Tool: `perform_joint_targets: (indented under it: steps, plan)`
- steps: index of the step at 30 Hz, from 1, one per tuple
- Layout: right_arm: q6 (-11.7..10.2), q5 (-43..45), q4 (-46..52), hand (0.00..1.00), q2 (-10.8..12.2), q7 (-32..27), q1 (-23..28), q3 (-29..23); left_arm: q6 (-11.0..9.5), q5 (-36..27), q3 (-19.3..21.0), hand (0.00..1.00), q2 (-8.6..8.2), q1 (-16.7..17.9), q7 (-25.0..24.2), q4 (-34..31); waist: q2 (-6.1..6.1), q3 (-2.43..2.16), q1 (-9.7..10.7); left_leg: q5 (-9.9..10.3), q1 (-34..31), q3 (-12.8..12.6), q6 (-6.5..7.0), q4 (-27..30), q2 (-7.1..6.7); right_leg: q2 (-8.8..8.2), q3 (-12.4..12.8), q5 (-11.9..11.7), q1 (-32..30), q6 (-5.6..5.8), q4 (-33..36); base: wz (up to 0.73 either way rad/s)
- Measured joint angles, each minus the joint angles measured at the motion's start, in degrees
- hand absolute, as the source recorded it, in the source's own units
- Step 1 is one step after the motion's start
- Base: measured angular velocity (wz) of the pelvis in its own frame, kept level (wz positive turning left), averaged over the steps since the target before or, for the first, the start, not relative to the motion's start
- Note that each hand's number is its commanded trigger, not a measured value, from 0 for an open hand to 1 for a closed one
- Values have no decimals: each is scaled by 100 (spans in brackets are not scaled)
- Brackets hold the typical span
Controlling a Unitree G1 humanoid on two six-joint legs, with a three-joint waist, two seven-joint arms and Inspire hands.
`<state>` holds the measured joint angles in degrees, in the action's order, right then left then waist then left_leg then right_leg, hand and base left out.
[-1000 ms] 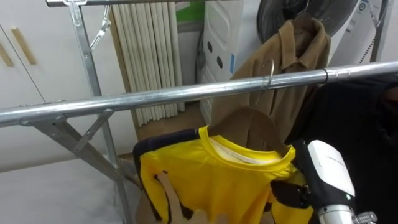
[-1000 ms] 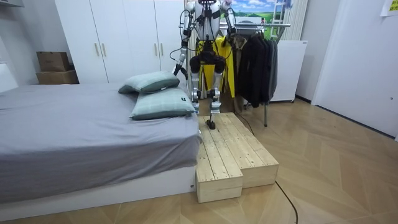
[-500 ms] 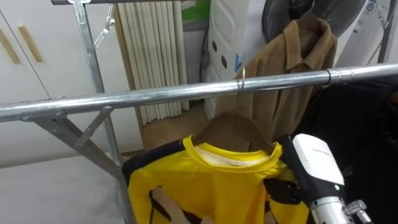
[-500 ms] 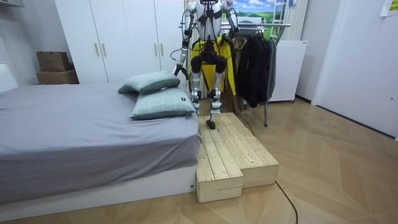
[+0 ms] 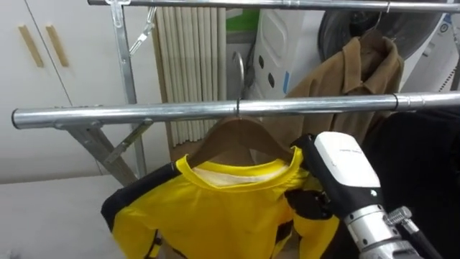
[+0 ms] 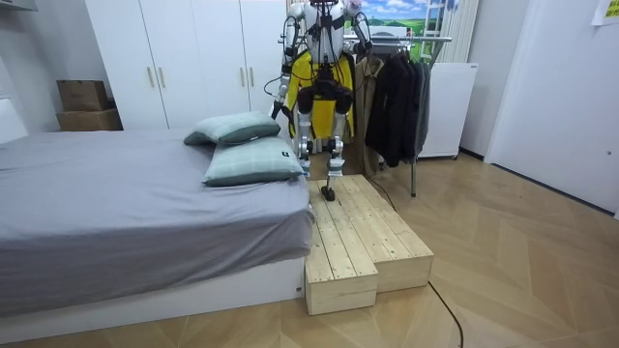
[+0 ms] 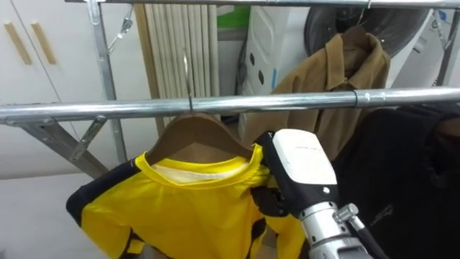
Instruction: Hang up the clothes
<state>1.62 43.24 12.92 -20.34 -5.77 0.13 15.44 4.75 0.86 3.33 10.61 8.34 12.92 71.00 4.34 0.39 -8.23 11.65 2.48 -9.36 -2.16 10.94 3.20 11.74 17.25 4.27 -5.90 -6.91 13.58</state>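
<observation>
Right robot hand (image 5: 343,173), its grip impossible to tell, sits at the collar of the yellow shirt (image 5: 215,208) on a wooden hanger (image 5: 237,137) whose hook is raised above the steel rail (image 5: 108,115), with bare rail left of the hook, dark garments (image 5: 424,165) under the rail's right end, and the robot on a wooden platform (image 6: 358,232) facing the rail, beside the bed (image 6: 126,213).

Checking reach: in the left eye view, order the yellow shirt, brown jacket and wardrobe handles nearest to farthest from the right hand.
1. yellow shirt, right against the right hand.
2. brown jacket, hanging behind, upper right.
3. wardrobe handles, far left, at the back.
</observation>
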Motion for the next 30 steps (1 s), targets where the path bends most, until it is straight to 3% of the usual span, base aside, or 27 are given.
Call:
perform_joint_targets:
  steps: [12, 17, 22, 25, 30]
  plan:
    - [-212, 4, -96, 100, 64, 169, -6, 115, -8, 13, -4, 0, 14, 10, -125, -6, -47, 26, -24, 1, 47, 24, 0, -24, 5, -31, -92, -32, 98, -56, -90, 1]
    - [-292, -29, -204, 100, 108, 288, -6, 127, -5, 359, 2, 0, 14, 16, -141, -19, -48, 27, -21, 1, 37, 36, 1, -22, 4, -34, -84, -27, 86, -54, -108, 2]
    - [-422, -100, -585, 100, 223, 294, 54, 151, -4, 379, -32, 0, 14, 5, -129, -23, -86, 45, 24, 1, 51, 131, 1, -23, 3, -84, -269, -30, 131, -59, -170, 10]
    - [-354, -270, -1008, 100, 218, 398, 177, 202, -3, 384, -41, 0, 13, 6, -121, -86, -104, 51, 14, 2, 55, 195, -1, -24, 2, -98, -342, -20, 158, -62, -180, 12]
    - [-408, -476, -1085, 100, 223, 479, 204, 208, 16, 398, -16, 0, 13, 7, -118, -134, -190, 14, 23, 4, 60, 269, -1, -30, 5, -95, -363, -13, 193, -76, -180, 9]
